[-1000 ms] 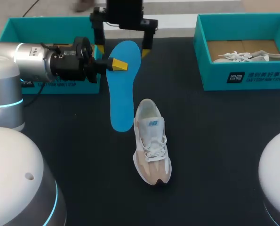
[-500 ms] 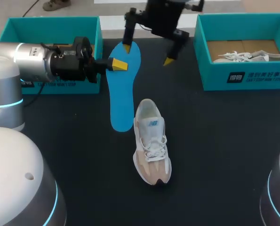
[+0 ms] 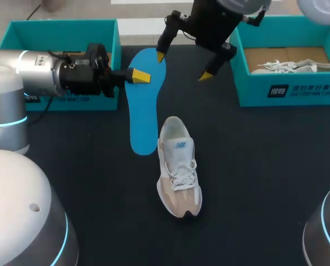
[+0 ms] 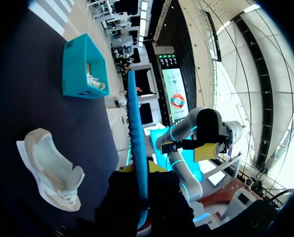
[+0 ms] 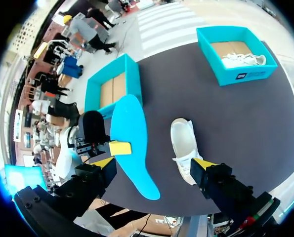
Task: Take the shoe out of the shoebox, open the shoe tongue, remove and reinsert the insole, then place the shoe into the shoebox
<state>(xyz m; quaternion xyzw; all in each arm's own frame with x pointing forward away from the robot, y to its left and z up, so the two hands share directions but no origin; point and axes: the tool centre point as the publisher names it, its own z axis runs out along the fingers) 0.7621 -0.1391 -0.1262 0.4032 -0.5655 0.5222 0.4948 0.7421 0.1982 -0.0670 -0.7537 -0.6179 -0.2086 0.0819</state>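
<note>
Table (image 3: pixel 253 166): shoe (image 3: pixel 178 166) lies out.
Left gripper (image 3: pixel 136 76): grasping removed insole (image 3: pixel 144 116).
Right gripper (image 3: pixel 183 65): released, empty.
Remaining: reinsert insole, box shoe.

Seen from above, the light is even and soft: the dark table (image 3: pixel 253 166) takes it without glare, and the shoe (image 3: pixel 178 172) at centre throws hardly any shadow. At the left of the frame a bright streak runs along the metal sleeve of my left arm (image 3: pixel 40 69), and the white domes (image 3: pixel 20 210) in the lower corners shine pale. Beyond my left gripper (image 4: pixel 143 170) strong daylight burns white, so its body is a dark silhouette. My right wrist view is bright throughout, the insole (image 5: pixel 129 133) vivid, straight lines bending toward the rim
</note>
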